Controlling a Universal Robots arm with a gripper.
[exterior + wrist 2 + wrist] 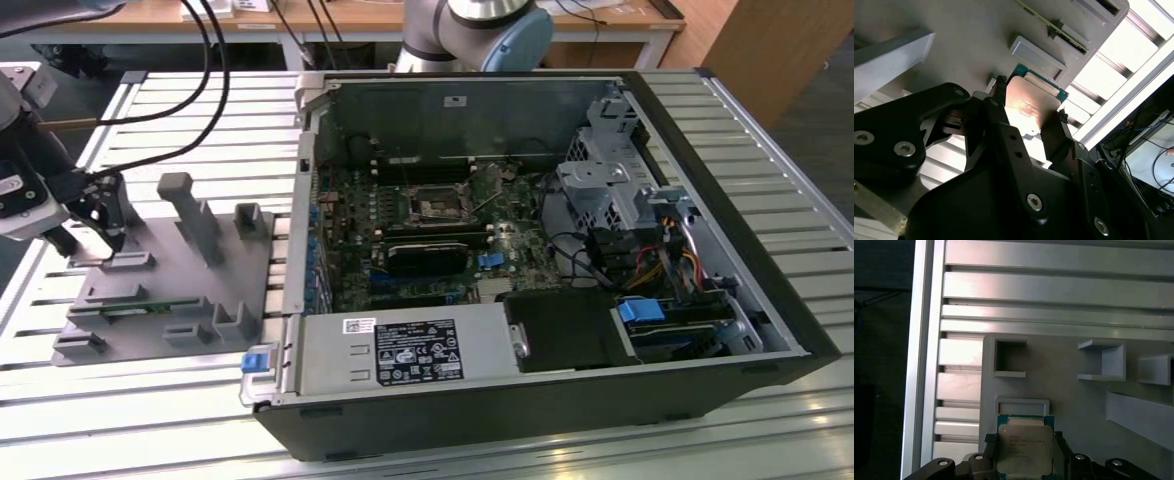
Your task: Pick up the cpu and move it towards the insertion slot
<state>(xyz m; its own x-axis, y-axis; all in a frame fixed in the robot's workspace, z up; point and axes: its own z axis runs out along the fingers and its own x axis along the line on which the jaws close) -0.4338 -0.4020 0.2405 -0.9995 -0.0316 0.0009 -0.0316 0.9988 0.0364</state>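
Observation:
The cpu (1030, 114) is a small square chip with a shiny metal top and a green rim. It sits between the black fingertips of my gripper (1030, 100), which press on two opposite edges. In the first wrist view the cpu (1024, 452) lies just over the grey plastic tray (1074, 405), with my gripper (1025, 440) shut around it. In the exterior view my gripper (91, 235) hangs over the tray's (174, 300) far left end. The insertion slot (438, 205) is a square silver-framed socket on the motherboard, well off to the exterior view's right.
The open black computer case (561, 400) holds the motherboard, cables and a drive cage (607, 180). Grey upright posts (187, 215) rise from the tray. A thin green memory strip (127, 308) lies in a tray recess. Slatted metal table (107, 420) lies all around.

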